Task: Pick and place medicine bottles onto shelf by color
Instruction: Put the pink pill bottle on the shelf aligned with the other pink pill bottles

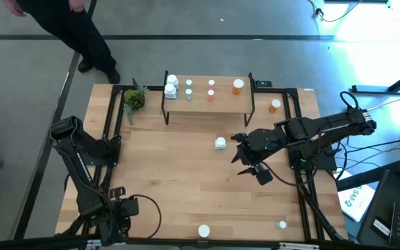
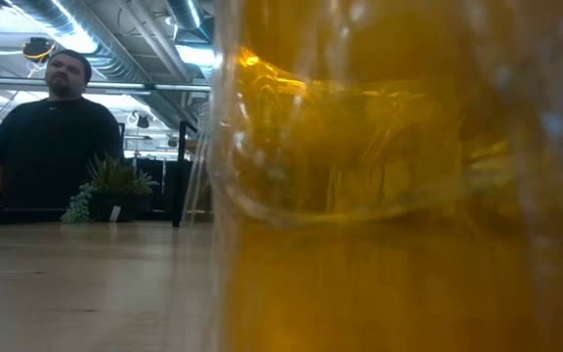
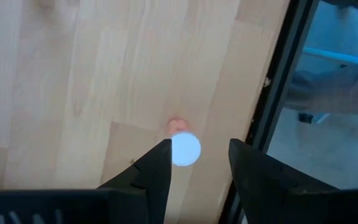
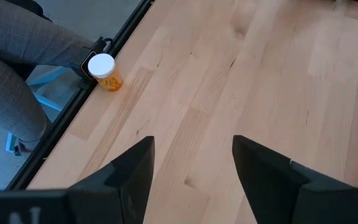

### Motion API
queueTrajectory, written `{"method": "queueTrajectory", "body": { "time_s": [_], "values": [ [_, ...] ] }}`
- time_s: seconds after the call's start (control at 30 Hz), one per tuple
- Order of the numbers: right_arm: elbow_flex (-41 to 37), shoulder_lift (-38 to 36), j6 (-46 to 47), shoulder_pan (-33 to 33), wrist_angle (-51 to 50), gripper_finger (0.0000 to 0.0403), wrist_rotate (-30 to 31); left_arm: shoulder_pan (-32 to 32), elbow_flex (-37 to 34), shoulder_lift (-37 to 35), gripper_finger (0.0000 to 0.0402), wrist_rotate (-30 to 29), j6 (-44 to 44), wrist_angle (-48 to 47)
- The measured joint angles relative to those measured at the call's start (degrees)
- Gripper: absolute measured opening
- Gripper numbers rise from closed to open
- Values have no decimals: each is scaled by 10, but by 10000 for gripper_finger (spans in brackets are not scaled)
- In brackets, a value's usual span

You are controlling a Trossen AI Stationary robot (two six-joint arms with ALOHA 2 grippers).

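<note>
Right end effector open, empty, mid-table nr white bottle; left end effector open, empty, near-left corner.

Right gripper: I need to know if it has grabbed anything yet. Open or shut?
Open and empty: the right gripper shows only bare table between its spread fingers.

Wood, dark metal and small plastic bottles

The table is pale wood planking, smooth and matt, with visible grain; the shelf at upper centre of the high view has the same light-wood top. A black metal frame edges the table. The right gripper has matt dark fingers. The orange bottle at upper left of the right wrist view looks like translucent plastic under a smooth white cap.
</note>
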Motion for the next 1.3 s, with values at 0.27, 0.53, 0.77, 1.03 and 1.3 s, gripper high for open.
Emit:
{"method": "queueTrajectory", "body": {
  "time_s": [0.27, 0.53, 0.77, 1.03, 1.3],
  "values": [
    [0, 0, 0, 0, 0, 220, 0, 0, 0, 0, 159, 3, -24, -4],
    [0, 0, 0, 0, 0, 220, 0, -17, 0, 0, 211, 4, -54, -5],
    [0, 0, 0, 0, 0, 220, 0, -26, 0, 25, 226, 1, -53, -6],
    [0, 0, 0, 0, 0, 220, 0, -30, 0, 65, 226, 7, -37, -9],
    [0, 0, 0, 0, 0, 220, 0, -30, 0, 89, 226, 9, -10, -9]
  ]
}}
